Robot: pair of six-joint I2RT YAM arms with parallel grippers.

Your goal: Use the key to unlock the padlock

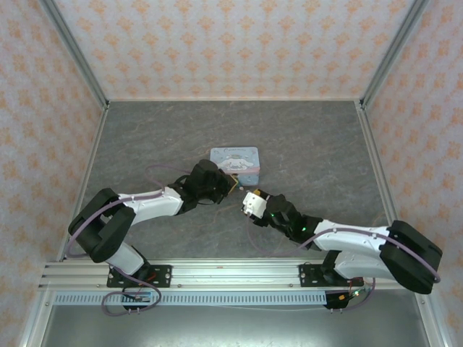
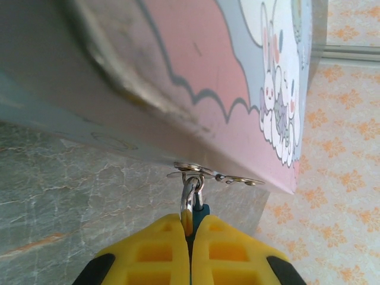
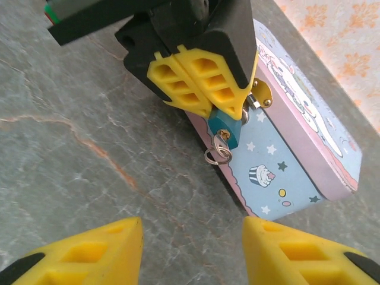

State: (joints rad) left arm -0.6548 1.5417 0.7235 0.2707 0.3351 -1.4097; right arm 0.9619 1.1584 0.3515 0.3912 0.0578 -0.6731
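The padlock [image 3: 227, 127], teal body showing, is clamped tight in the left pincer [image 3: 205, 105], a ring [image 3: 218, 154] dangling just above the bench [image 3: 71, 148] at the side wall of the cartoon tin [image 3: 309, 148]. A brass bit of the latch [image 3: 260, 95] peeks out behind those fingers against the tin's edge, while the right pincer [image 3: 193, 237] hangs nearby, jaws apart and empty
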